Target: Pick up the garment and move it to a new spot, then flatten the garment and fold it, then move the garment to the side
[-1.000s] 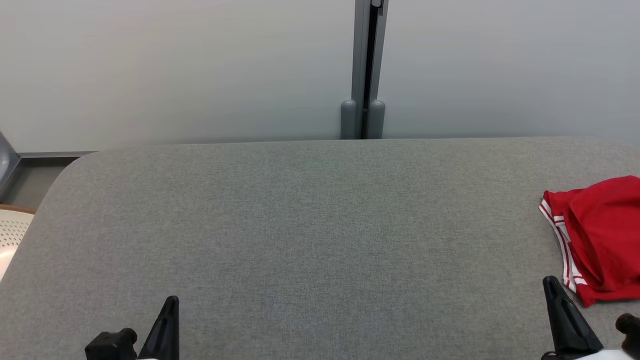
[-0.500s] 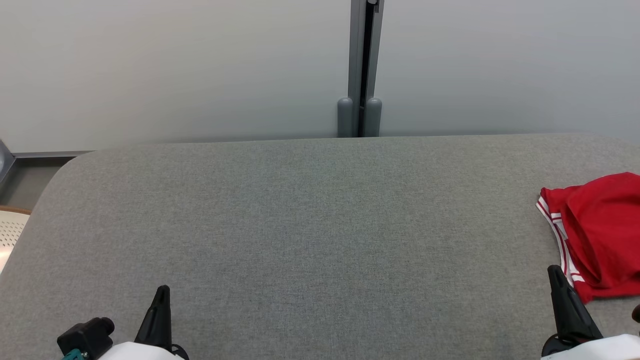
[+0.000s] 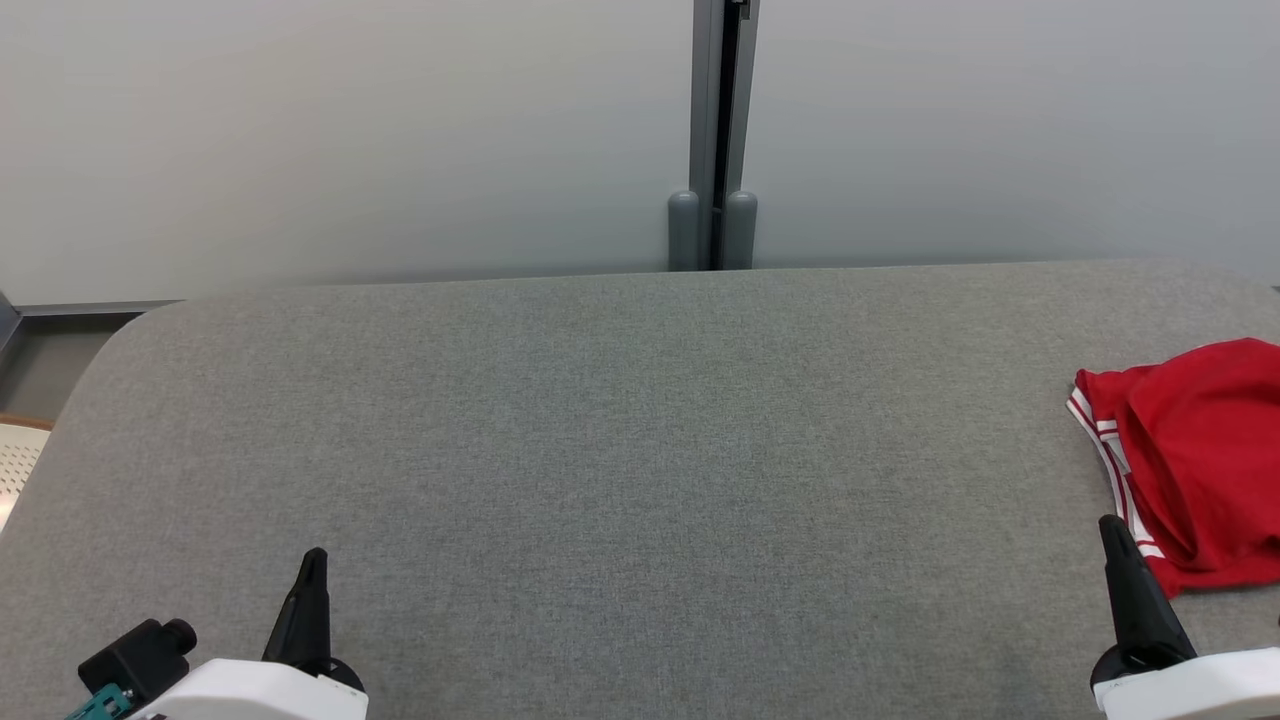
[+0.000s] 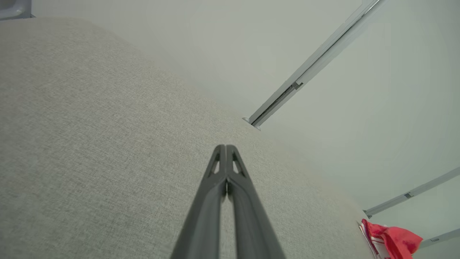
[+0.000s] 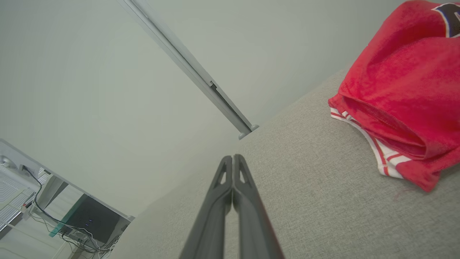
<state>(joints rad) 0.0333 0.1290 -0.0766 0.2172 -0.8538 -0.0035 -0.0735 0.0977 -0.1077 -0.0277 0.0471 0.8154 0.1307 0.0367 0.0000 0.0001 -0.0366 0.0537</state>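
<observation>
The garment (image 3: 1200, 460) is a red piece with white-and-red striped trim, lying bunched at the right edge of the grey cloth-covered table (image 3: 620, 450). It also shows in the right wrist view (image 5: 399, 90) and small in the left wrist view (image 4: 390, 241). My right gripper (image 3: 1112, 532) is at the lower right, just left of the garment's near corner and apart from it, shut and empty (image 5: 233, 158). At the lower left, far from the garment, my left gripper (image 3: 314, 560) hovers over bare table, its fingers pressed together (image 4: 225, 148).
A pale wall with a grey vertical post (image 3: 712, 130) stands behind the table's far edge. A perforated white chair (image 3: 15, 465) sits off the table's left edge. A dark box with cables (image 5: 90, 223) lies on the floor past the table.
The camera has shifted slightly. Both grippers have risen in the head view, with more of their white bodies showing. The garment lies as before.
</observation>
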